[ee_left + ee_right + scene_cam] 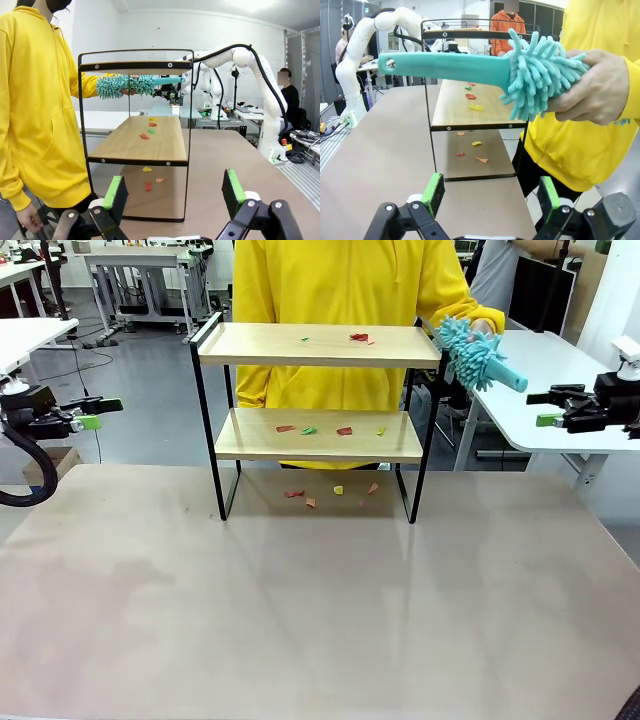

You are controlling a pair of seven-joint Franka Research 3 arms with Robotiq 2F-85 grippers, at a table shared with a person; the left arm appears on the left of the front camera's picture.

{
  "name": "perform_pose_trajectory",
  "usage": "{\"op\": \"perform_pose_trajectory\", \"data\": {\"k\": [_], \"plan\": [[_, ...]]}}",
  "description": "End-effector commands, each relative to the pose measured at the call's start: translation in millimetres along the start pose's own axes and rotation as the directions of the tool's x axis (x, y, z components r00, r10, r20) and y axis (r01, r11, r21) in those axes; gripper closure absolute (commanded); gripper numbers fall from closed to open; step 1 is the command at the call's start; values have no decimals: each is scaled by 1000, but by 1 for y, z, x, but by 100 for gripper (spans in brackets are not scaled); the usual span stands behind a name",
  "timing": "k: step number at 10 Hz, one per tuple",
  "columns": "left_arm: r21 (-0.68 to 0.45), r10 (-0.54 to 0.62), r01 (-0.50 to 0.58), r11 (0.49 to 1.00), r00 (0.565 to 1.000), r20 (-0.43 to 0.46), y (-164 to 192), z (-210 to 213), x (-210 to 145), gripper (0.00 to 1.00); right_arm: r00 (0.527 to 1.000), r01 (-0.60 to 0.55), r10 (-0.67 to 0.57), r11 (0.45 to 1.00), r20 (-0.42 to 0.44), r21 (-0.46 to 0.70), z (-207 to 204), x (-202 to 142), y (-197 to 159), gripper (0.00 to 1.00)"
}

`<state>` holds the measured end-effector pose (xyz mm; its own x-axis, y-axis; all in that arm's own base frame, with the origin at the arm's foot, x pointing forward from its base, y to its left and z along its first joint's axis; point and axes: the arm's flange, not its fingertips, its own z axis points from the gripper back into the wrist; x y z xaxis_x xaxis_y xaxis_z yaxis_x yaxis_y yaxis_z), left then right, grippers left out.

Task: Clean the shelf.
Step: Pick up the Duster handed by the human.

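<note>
Shelf (260, 343) stood at far edge of table (300, 620), before person. Long axis ran left-right, open front faced robot. Paper scraps (358, 337) lay on both boards and on table beneath. Person's hand (590, 87) clutched duster (470, 67) by fluffy head, handle pointing toward right gripper (545, 408); likely handover offer. Right gripper and left gripper (100, 412) hung wide apart, jaws spread, empty.

The front camera looks across the table (300, 620) at the shelf (320, 345) from its long side, with the person (340, 280) behind it. The left wrist camera faces one end of the shelf, sighting along its boards. The right wrist camera faces the opposite end, seemingly rather closer. All three views share the shelf.
</note>
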<state>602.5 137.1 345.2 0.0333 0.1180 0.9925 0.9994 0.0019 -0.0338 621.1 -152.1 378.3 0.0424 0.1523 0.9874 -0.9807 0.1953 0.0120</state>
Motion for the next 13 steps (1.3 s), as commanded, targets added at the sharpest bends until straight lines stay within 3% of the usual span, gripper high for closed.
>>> {"op": "perform_pose_trajectory", "data": {"k": [1, 13], "plan": [[0, -14, 14, 1000, 1000, -4, 0, -1, 3, 0, 1000, -3, 3, 1000, -1, 2, -1, 2, 1, 0], [0, -14, 14, 1000, 1000, -4, 0, -1, 3, 0, 1000, 0, 0, 1000, 0, 0, 0, 0, 0, 0]]}}
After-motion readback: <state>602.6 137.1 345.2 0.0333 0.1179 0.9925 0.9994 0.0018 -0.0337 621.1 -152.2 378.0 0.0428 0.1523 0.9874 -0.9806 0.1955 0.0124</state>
